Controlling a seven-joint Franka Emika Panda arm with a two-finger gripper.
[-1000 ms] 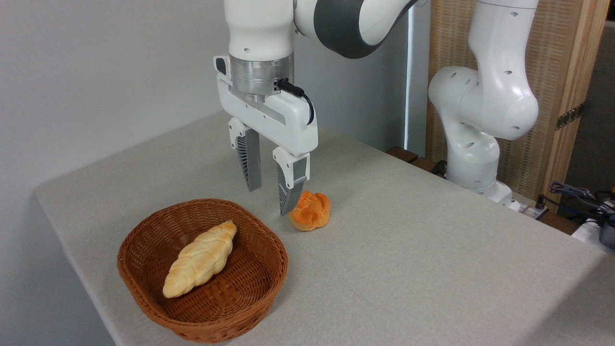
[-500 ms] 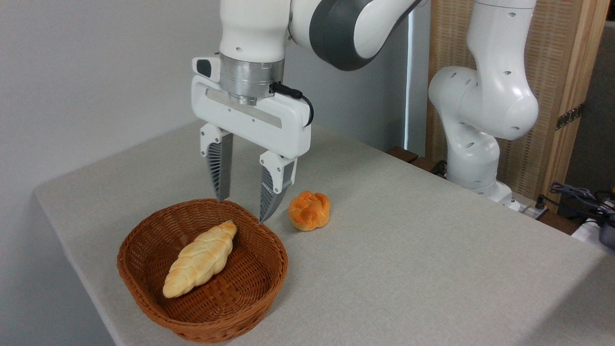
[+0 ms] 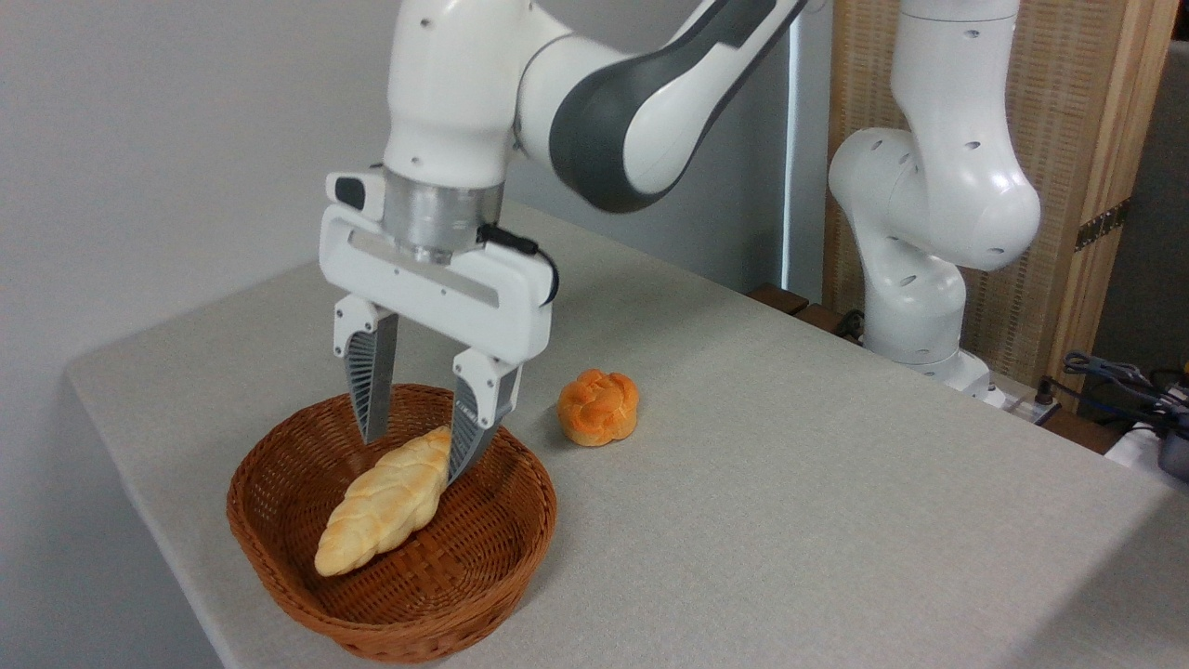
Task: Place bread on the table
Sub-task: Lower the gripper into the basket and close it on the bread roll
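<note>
Bread (image 3: 388,502) lying slantwise in the basket (image 3: 279,548) at lower left of frame, one tapered end low toward the near wall, the other raised toward the back rim; not yet on the table (image 3: 790,483). Gripper (image 3: 412,460) poised directly over that upper end, jaws spread wide and holding nothing, one finger to each side of the loaf, apparently lined up to close across its narrow width rather than along its length. Right fingertip overlapping the loaf's tip in the view; touching or merely in front, impossible to tell. Left fingertip seen against the basket's inner back wall, depth likewise unclear. Underside of the loaf and the basket floor beneath it hidden. Bun (image 3: 598,407) resting on bare cloth just right of the basket, apart from it. Upper arm cut off by the top edge of frame; clutter at far right cropped and indistinct.
</note>
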